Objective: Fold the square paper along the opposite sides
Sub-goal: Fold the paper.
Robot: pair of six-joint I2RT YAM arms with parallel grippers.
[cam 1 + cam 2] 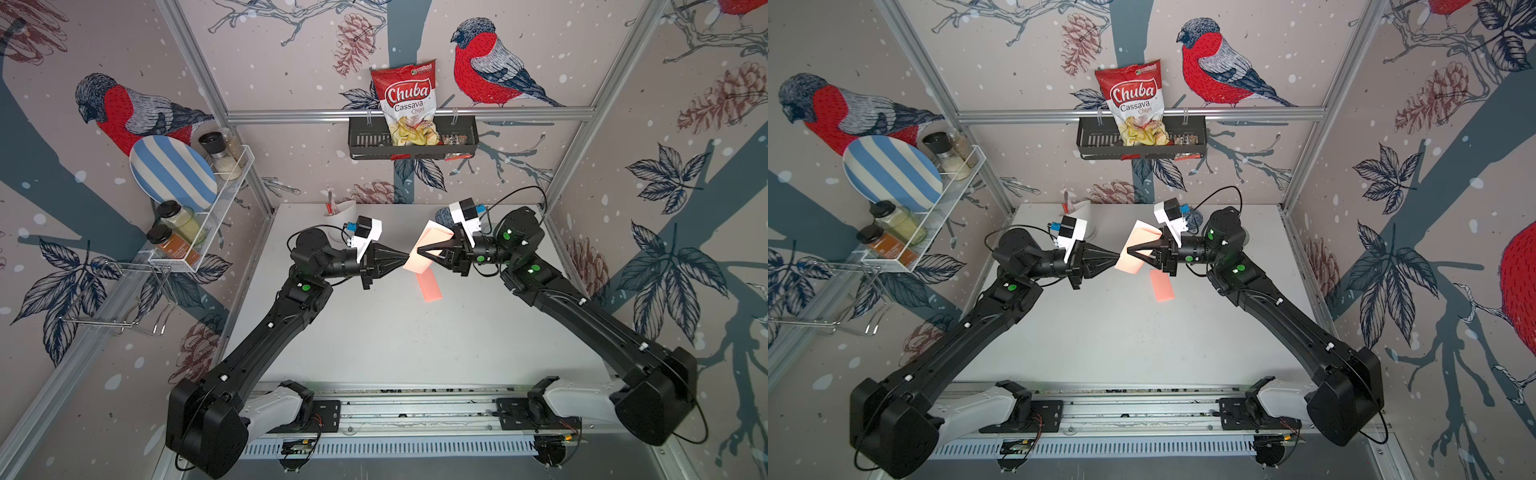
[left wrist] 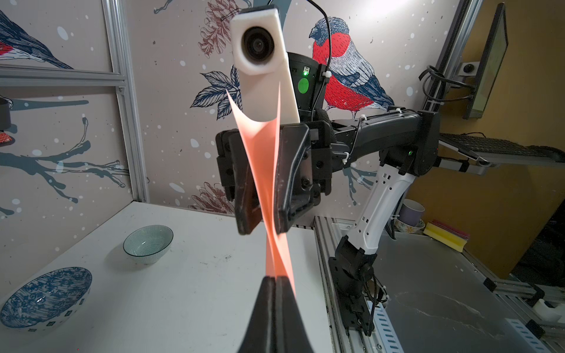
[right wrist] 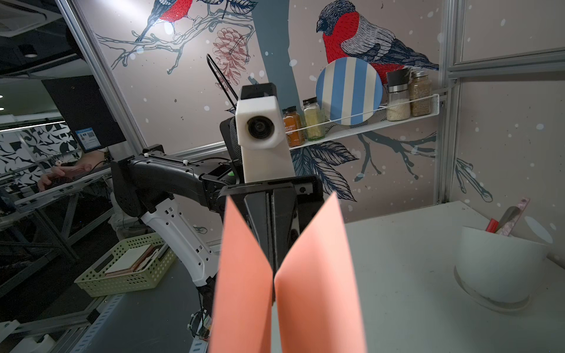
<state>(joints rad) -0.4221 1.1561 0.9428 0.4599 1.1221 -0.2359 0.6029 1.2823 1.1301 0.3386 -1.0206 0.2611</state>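
Salmon-pink paper in a loose V

– What does the paper look like?
– It is thin and salmon-pink, and looks paler on its upper part in both top views. It's bent into a loose V, with two flaps spreading from a soft bend rather than pressed flat.
– Where is it?
– It's in the air above the tabletop, nearer the far edge than the near one and about midway between the side edges. The left gripper pinches its left side. The right gripper has its jaws on either side of the sheet, with a gap showing.
– Is there any other pink?
– A narrow pink strip lies flat on the tabletop, just nearer than the sheet. I cannot tell whether it is folded paper.
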